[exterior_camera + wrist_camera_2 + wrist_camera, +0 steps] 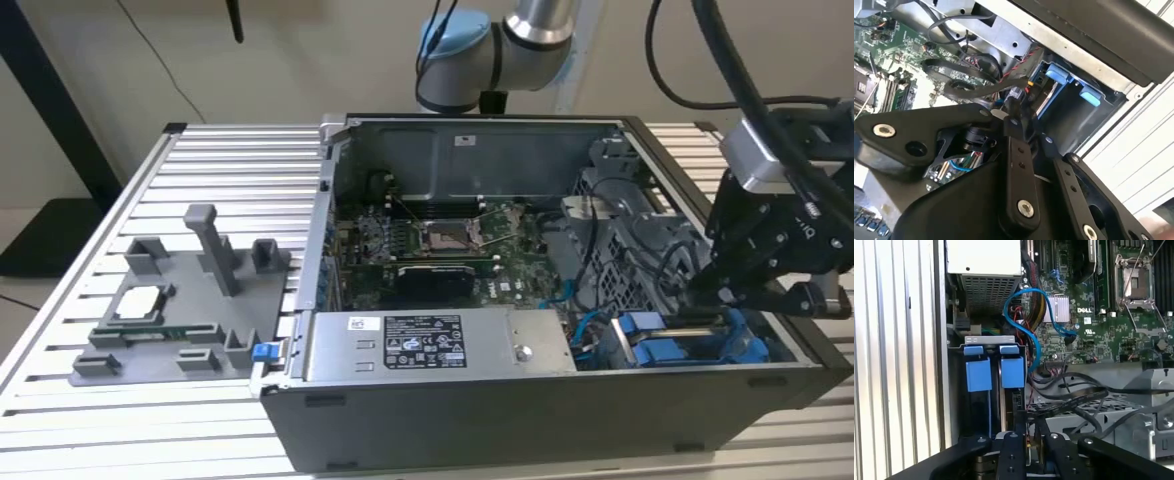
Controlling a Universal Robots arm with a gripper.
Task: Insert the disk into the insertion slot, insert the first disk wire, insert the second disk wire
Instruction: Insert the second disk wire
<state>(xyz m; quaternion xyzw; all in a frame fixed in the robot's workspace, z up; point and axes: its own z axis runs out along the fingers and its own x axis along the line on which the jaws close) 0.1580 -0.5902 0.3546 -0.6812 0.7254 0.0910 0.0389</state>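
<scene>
Down at the lower right of the exterior view, the disk (pixel 1013 372) sits upright in the insertion slot (pixel 989 340) of the drive cage. Its blue frame stands just beside the second blue-framed drive (pixel 978 374), and in the first wrist view their blue tabs are level with each other. I judge the disk to be home or very nearly so, which puts the work between seating it and fitting the first wire. My gripper (pixel 1026 432) hangs over the cage, in line with the disk's edge and close to it. The jaws are apart, but I cannot tell whether they are clamped on anything. A blue cable (pixel 1024 295) loops loose over the motherboard (pixel 1094 315), and black leads lie across the cage nearby. The wire step calls for a square approach to the connector, clear of those leads. The power-supply box (pixel 427 345) lies in the exterior view's lower middle.
</scene>
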